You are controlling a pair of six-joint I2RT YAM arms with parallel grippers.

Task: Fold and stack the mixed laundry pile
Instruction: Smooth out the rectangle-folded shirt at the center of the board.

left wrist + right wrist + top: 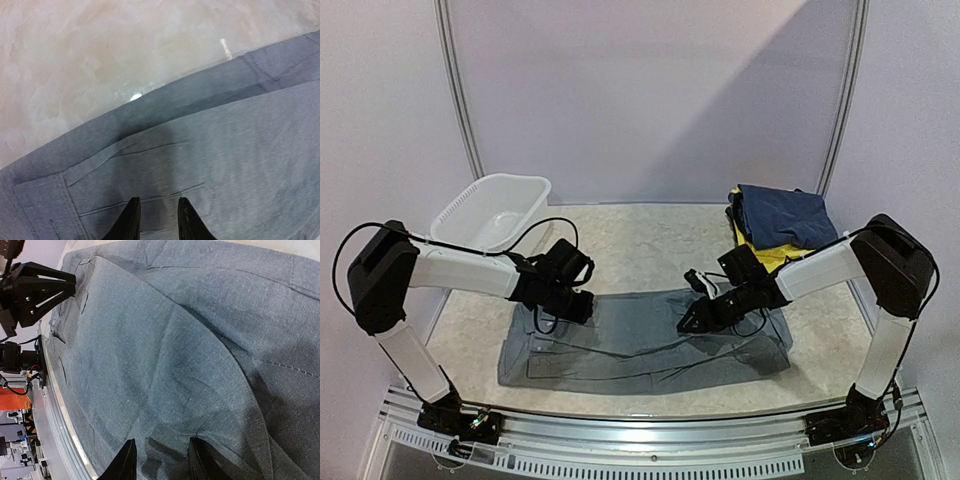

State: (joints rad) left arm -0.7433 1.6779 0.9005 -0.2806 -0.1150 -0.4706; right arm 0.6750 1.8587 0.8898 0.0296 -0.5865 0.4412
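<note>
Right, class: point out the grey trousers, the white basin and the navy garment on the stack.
grey trousers (650, 345): top external view, middle of the flat fabric.
white basin (538, 202): top external view, its right wall.
navy garment (780, 215): top external view, its upper face.

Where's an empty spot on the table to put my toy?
The biggest bare patch is at the back, between the basin and the clothes stack. A smaller one lies right of the trousers. The middle is crowded: trousers under the left gripper and right gripper.
</note>
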